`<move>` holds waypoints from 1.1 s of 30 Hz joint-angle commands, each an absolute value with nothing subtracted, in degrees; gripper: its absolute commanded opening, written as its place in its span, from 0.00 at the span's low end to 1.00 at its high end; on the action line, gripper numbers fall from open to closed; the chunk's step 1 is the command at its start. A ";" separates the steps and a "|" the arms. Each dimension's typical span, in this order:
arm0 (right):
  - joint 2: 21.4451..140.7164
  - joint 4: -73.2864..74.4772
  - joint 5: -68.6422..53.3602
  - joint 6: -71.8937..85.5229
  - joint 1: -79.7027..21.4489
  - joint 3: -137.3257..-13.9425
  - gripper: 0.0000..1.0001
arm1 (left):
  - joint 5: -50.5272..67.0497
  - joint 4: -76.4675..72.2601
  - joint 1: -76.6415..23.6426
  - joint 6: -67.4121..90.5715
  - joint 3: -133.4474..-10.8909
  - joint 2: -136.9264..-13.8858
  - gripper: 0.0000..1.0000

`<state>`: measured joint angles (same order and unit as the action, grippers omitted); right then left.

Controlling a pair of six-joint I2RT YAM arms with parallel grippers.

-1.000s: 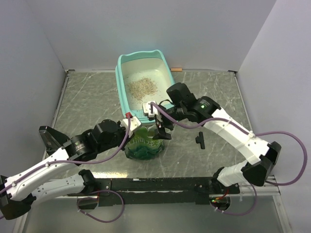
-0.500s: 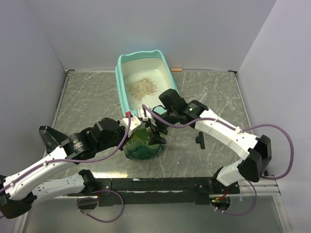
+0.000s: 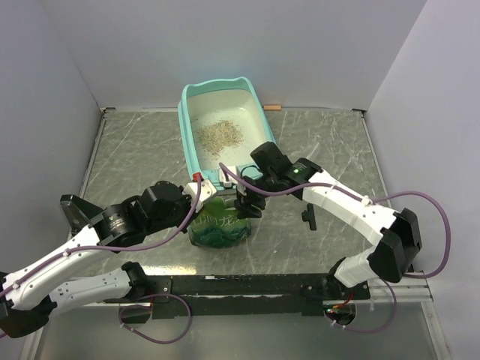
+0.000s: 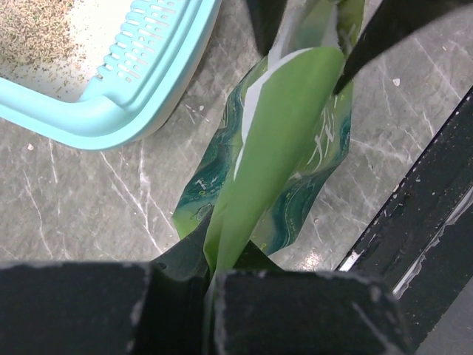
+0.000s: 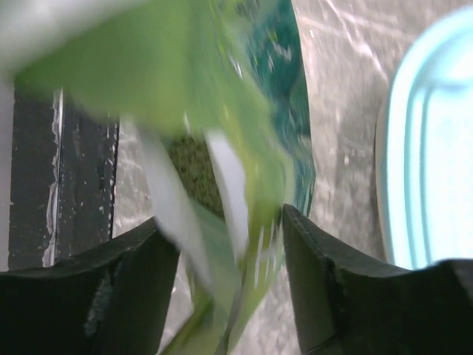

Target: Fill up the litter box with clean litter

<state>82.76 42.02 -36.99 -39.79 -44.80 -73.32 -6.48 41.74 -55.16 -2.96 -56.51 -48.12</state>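
The turquoise litter box (image 3: 259,112) stands at the back centre with a patch of clean litter (image 3: 220,135) on its whitish floor. Its corner (image 4: 140,89) and some litter (image 4: 37,29) show in the left wrist view. The green bag (image 3: 219,225) stands just in front of the box. My left gripper (image 3: 201,195) is shut on the bag's top edge (image 4: 244,214). My right gripper (image 3: 247,204) is open, its fingers (image 5: 325,288) either side of the bag's other edge (image 5: 244,244). Dark granules (image 5: 194,166) show inside the bag's mouth. The box rim (image 5: 429,148) lies to the right.
A small black part (image 3: 309,217) lies on the table right of the bag. An orange piece (image 3: 272,107) lies behind the box. The black mounting rail (image 3: 247,285) runs along the near edge. White walls close in the back and both sides.
My right arm has moved down to the bag's top, and its fingers now straddle the bag's edge. The bag has shifted slightly. My left gripper still holds it.
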 commanded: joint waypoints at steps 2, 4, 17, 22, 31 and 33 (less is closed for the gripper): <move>75.60 40.34 -36.21 -38.41 -41.66 -70.06 0.60 | -8.79 36.30 -55.19 -4.30 -61.96 -45.44 0.01; 73.92 38.34 -37.17 -37.27 -40.00 -68.03 0.59 | -8.88 36.12 -55.20 -4.48 -61.96 -45.35 0.01; 68.29 18.48 -51.50 -27.52 -37.53 -56.61 0.49 | -8.09 36.48 -55.20 -3.78 -61.70 -44.83 0.01; 69.52 14.94 -54.84 -25.58 -37.09 -54.93 0.32 | -8.61 37.09 -55.19 -3.43 -61.87 -44.39 0.01; 65.14 6.70 -57.30 -20.93 -34.28 -48.17 0.15 | -9.76 37.36 -55.19 -3.16 -61.79 -44.38 0.01; 64.25 3.88 -57.74 -18.99 -33.66 -45.54 0.05 | -9.76 37.00 -55.11 -3.25 -61.44 -44.38 0.01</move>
